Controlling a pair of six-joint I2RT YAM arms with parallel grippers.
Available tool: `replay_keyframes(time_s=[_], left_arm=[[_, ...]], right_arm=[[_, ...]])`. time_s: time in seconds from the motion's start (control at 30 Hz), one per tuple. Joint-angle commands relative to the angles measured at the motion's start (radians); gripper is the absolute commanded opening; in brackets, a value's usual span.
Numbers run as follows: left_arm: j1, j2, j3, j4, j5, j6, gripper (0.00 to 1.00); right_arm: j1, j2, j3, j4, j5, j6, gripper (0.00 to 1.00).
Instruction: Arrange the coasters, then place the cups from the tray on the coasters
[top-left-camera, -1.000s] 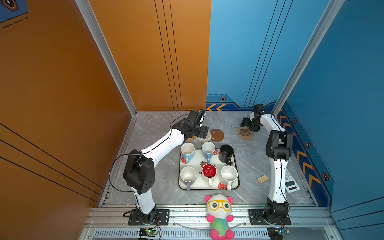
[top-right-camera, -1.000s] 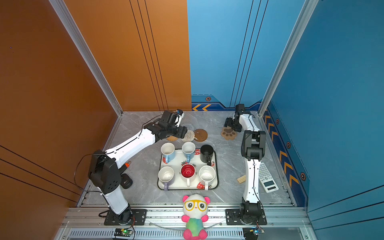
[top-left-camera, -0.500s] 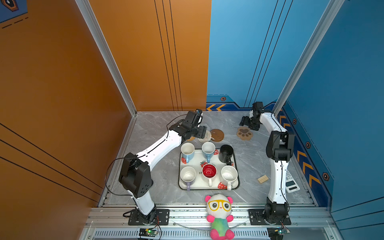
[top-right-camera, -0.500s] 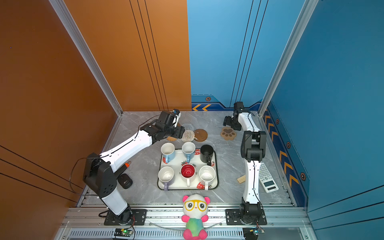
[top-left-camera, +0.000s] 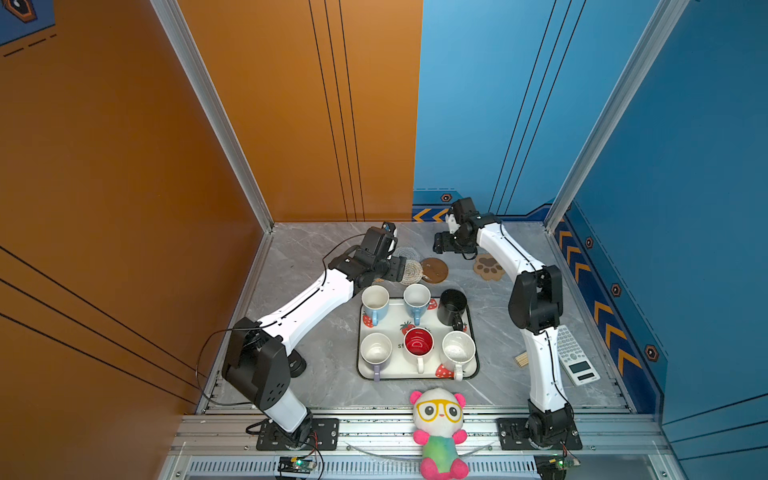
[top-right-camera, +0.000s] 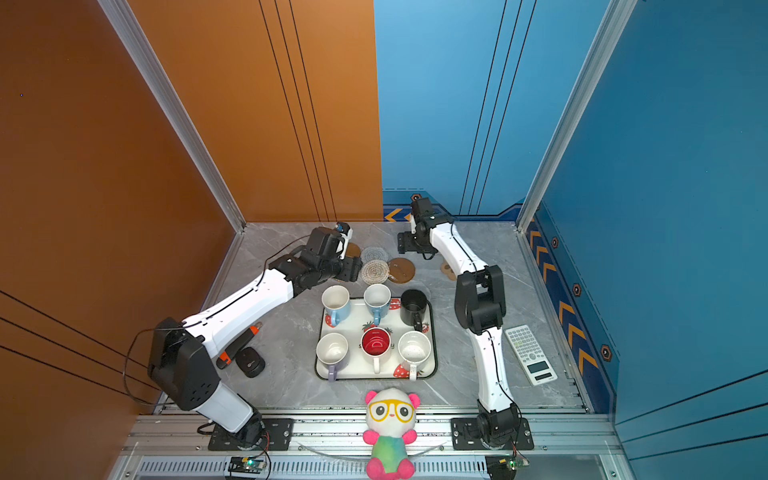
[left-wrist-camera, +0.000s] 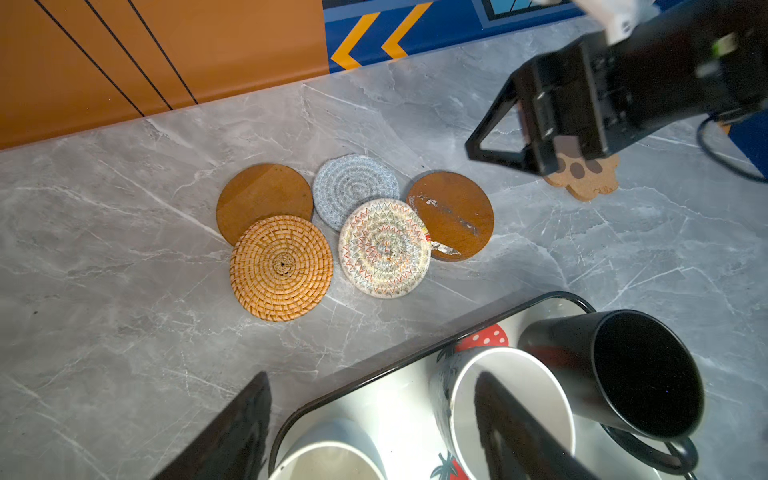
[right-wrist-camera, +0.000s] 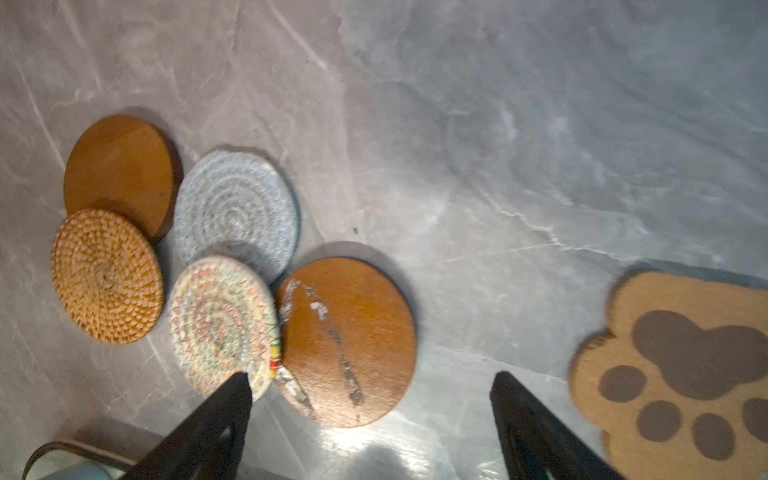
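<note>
Plainly the coasters are not yet spread. With the tray (top-left-camera: 435, 331) as the dial in a top view, five huddle at about twelve o'clock, and the paw-print coaster (top-left-camera: 488, 267) lies apart at one o'clock. The rattan round (left-wrist-camera: 281, 268) overlaps one wooden disc (left-wrist-camera: 262, 195). The beige crochet round (left-wrist-camera: 384, 248) overlaps the grey-blue round (left-wrist-camera: 355, 185) and the scuffed wooden disc (left-wrist-camera: 455, 216).

All look thin and light: the wood stiff and probably slick on the marble, the crochet soft and liable to fold. A pinch at a free raised edge, top pieces first, seems safest.

The six cups (top-left-camera: 417, 345) stand on the tray. They look heavier and breakable, so the rim wall is the likely hold.

The left gripper (left-wrist-camera: 372, 376) at eleven o'clock and the right gripper (right-wrist-camera: 372, 375) near twelve both gape wide, holding nothing.
</note>
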Motion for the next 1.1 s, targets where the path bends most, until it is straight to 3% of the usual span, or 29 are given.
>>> replay_keyframes(time_s=[0.0, 0.53, 1.07], left_arm=[[0.017, -0.05, -0.039, 0.031, -0.022, -0.023, 0.78], [0.047, -0.147, -0.135, 0.068, -0.016, -0.06, 0.78], [0.05, -0.22, -0.205, 0.107, -0.028, -0.08, 0.78]], right_arm=[[0.053, 0.081, 0.071, -0.068, 0.076, -0.048, 0.91], [0.14, 0.219, 0.124, -0.106, 0.168, -0.058, 0.94], [0.128, 0.233, 0.121, -0.133, 0.228, -0.092, 0.96]])
